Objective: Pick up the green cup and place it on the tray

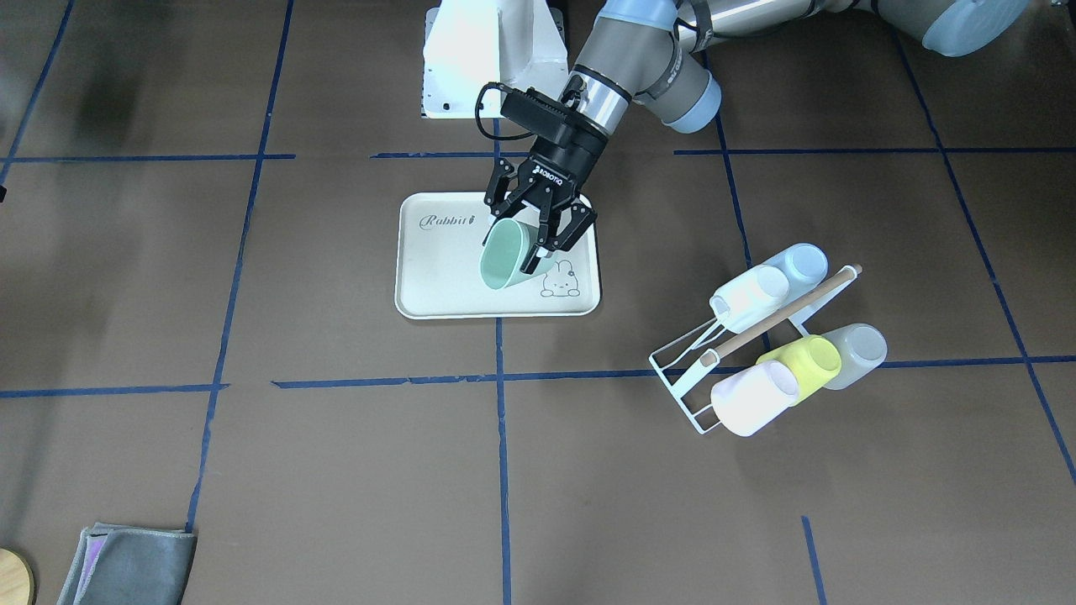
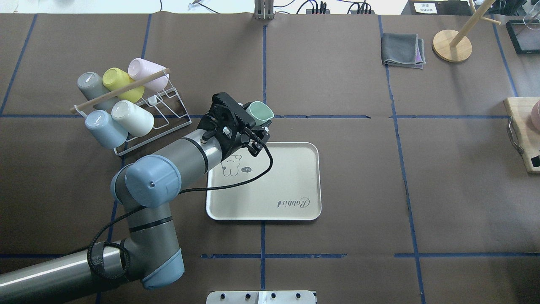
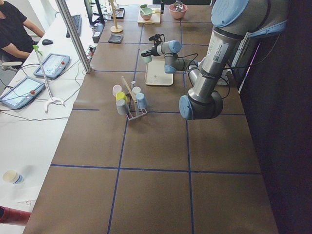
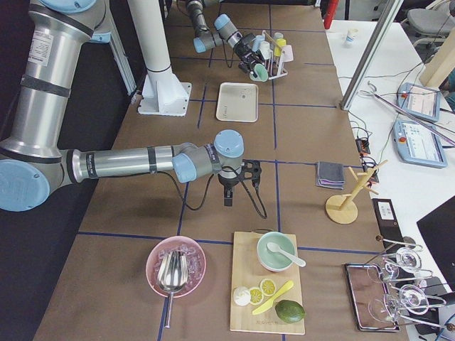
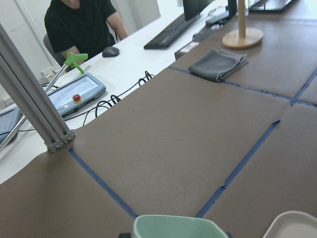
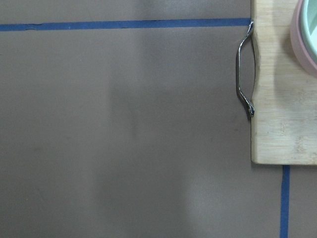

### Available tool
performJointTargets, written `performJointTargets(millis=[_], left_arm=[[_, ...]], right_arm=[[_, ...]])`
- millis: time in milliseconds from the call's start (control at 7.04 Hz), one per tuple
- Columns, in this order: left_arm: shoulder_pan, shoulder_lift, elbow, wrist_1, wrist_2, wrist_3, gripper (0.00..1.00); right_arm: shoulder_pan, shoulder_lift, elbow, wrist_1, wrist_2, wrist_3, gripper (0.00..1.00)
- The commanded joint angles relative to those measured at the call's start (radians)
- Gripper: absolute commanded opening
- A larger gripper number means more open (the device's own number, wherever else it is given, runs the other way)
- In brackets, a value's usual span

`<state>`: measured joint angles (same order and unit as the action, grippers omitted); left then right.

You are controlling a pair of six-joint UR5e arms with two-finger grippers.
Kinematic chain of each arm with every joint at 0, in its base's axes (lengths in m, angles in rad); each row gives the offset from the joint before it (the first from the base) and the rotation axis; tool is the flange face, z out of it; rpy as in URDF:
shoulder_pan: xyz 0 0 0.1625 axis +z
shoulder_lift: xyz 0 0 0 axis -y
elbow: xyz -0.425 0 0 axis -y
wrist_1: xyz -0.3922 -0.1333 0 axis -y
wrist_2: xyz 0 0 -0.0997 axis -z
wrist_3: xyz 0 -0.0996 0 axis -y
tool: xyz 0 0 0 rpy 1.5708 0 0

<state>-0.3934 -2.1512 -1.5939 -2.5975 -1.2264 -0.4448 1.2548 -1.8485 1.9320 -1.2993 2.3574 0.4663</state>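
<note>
The left arm [image 2: 185, 154] comes in low from the robot's side, folds at the elbow and reaches forward and up, with its wrist tipped over so the left end effector [image 1: 531, 239] angles down toward the tray [image 1: 437, 286]. Its fingers [image 1: 535, 256] are clamped on the green cup [image 1: 503, 259]. The cup is held tilted, with its open mouth turned away from the robot. It hangs clear of the tray's surface, over the end with the bunny drawing. The overhead view sets the cup near the tray's far rim.

The left wrist view catches only a sliver of the cup's rim at its bottom edge, with a corner of the tray beside it. In the overhead view the wrist hides most of the cup's body and how the fingers sit on it.

The right arm [image 4: 128, 165] lies stretched out low over the counter [image 1: 252, 470], well apart from the tray. The right end effector [image 4: 229, 195] points downward. It appears only small in the side view, and its wrist camera shows no fingers, just a wooden board [image 6: 282, 99] with a metal handle. Its fingers are wide apart.

A wire rack [image 1: 677, 378] holding other cups stands to the side of the tray.
</note>
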Motion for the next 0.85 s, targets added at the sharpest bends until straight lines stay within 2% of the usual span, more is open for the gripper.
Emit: performJointTargets(millis=[0,142,426,711], left_arm=[[0.045,-0.004,0.165,-0.382,0.005,-0.04,0.65],[0.066,-0.001,0.169,-0.421,0.005,-0.041,0.65],[0.129,0.005,0.239,-0.496,0.126,-0.038,0.65],[0.146,0.004,0.261,-0.506,0.14,-0.037,0.7]], right_arm=[[0.0,0.0,-0.001,0.0,0.0,0.0,1.0],[0.0,0.0,-0.001,0.0,0.0,0.0,1.0],[0.0,0.002,-0.001,0.0,-0.001,0.0,1.0],[0.0,0.003,-0.001,0.0,-0.001,-0.002,1.0]])
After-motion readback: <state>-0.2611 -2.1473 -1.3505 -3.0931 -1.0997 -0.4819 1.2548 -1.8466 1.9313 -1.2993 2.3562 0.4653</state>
